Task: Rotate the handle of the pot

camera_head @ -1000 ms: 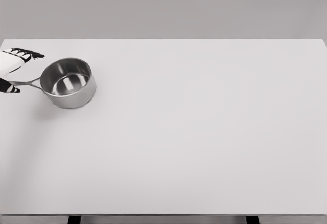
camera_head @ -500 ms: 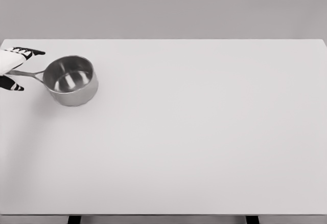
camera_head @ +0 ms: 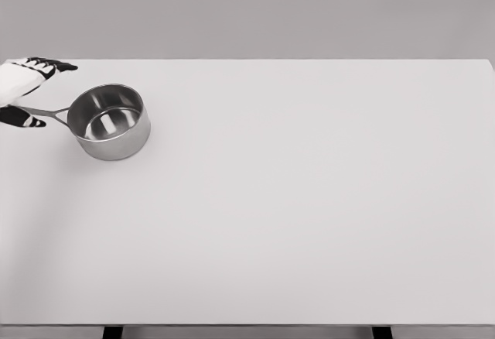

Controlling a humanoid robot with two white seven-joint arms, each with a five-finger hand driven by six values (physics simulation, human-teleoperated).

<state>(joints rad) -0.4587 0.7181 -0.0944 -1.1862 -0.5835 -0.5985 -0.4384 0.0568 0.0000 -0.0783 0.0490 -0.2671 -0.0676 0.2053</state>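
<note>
- The left robot hand point(camera_head: 22, 91), white with black fingertips, sits at the far-left edge of the plain white tabletop point(camera_head: 309, 200), fingers spread around the thin metal handle point(camera_head: 48, 111).
- The shiny round steel pot point(camera_head: 110, 121) stands just to its right.
- The turning step appears underway; next, sweep the handle around without dragging the pot.

Left hand point(camera_head: 23, 83): you see only part of it; the picture's left edge cuts off its wrist and arm.
Handle point(camera_head: 45, 111): its far end runs under the hand, so you cannot tell whether the fingers close on it.
Table point(camera_head: 309, 200): the bottom edge cuts off all but the tops of 2 dark legs.
</note>
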